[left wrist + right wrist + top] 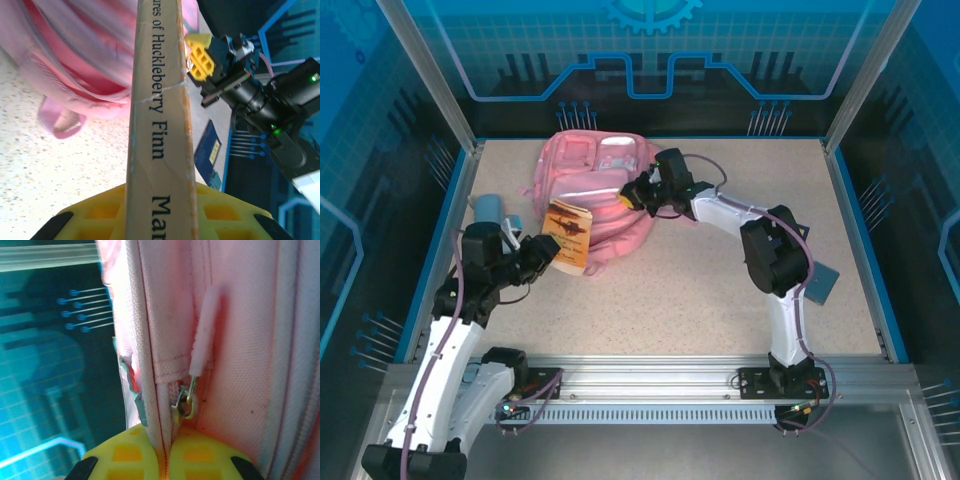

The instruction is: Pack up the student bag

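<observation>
Pinching the student bag at the seam by its zipper pull with my right gripper clamped tight, I mean to lift its mouth open, far-centre on the table, while my left gripper grips the book at its near side

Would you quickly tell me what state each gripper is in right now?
Left gripper: closed on the Huckleberry Finn paperback.
Right gripper: closed, pinching the student bag fabric beside a zipper.
</observation>
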Motion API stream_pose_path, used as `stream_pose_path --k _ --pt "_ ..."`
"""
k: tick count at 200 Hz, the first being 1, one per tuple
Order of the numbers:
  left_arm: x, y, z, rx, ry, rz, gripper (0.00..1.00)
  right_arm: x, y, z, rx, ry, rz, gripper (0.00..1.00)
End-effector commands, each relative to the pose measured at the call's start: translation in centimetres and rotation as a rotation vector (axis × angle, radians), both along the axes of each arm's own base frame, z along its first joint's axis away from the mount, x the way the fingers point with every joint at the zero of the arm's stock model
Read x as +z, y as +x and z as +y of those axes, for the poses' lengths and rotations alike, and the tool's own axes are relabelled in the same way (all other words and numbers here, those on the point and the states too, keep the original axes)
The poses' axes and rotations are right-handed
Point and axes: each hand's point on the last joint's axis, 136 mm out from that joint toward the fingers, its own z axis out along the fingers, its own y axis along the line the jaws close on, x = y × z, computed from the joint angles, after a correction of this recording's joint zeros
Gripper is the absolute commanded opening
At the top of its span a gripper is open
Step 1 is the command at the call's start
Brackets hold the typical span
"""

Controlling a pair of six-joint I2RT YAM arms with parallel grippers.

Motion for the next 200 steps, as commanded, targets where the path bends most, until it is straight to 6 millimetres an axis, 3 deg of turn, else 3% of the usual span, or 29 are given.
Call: stream_pose_path --k 1,47,81,111,155,200 --pt "1.5 -0.4 -2.2 -0.127 -0.081 -0.081 0.21 12.4 2.1 0.5 0.019 0.249 -0.265 0.01" --pt "-0.3 -0.9 -4.3 -0.236 -0.089 -0.049 0.21 15.2 3.6 0.6 0.011 0.324 -0.279 0.0" --pt "-3.3 0.4 -3.8 -0.18 -0.048 0.033 0.21 16.1 3.3 0.3 0.012 0.346 -0.276 0.0" --pt "-4.1 3.7 -3.4 -0.076 -0.111 0.007 0.21 16.7 2.4 0.2 0.028 0.374 -0.266 0.0" --pt "-2.7 8.9 -3.4 0.004 -0.2 -0.135 0.2 17.4 1.3 -0.1 0.047 0.392 -0.265 0.0" --pt "-4.5 13.2 -2.4 0.15 -0.252 -0.192 0.21 18.2 0.7 -0.3 0.044 0.423 -0.262 0.0"
